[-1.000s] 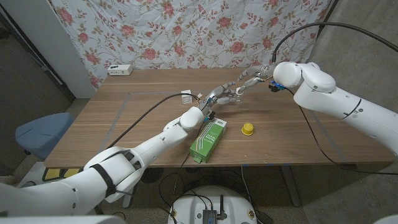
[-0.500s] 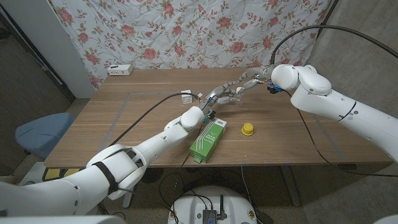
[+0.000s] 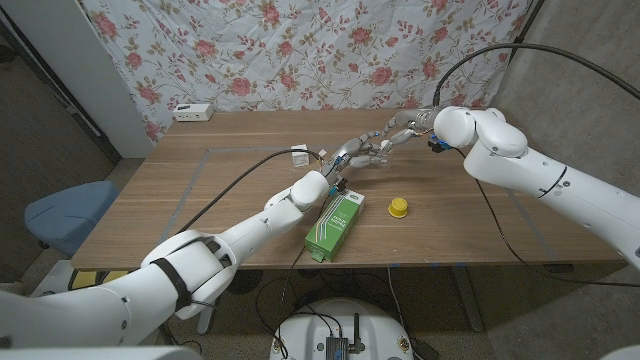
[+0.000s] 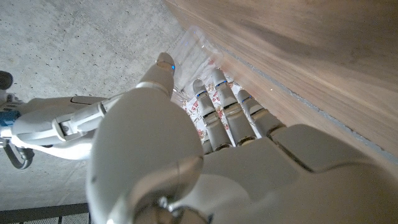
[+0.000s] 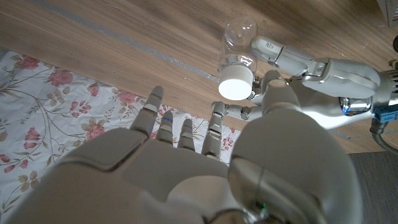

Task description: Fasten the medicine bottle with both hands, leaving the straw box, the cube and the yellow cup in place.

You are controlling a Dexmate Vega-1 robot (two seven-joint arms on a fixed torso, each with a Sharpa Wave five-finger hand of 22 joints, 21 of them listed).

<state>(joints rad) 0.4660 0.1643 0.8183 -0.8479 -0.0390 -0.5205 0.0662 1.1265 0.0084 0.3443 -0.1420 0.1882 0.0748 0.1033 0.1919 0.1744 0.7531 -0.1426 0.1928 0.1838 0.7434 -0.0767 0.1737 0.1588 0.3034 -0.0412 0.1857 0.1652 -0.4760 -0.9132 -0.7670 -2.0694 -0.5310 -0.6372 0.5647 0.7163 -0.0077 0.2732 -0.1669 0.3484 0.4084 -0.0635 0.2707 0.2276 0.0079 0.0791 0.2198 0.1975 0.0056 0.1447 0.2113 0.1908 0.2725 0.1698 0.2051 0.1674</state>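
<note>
left hand (image 5: 311, 74) gripped the clear medicine bottle (image 5: 237, 46) by its body, held above the table mid-back w/ white cap (image 5: 236, 88) aimed at the right hand (image 3: 405, 128), prob so it could be twisted shut. right hand was released, fingers spread, just short of the cap. straw box (image 3: 334, 224), yellow cup (image 3: 398, 207) sat nearer the front edge, well apart from the hands.

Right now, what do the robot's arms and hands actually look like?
Both arms are glossy white, rounded shells. The left arm has a black band near its elbow and a black cable running along it; a black cable loops over the right arm too. The left hand and right hand are human-shaped, with slim, segmented silver-white fingers and small blue marks near the fingertips.
</note>
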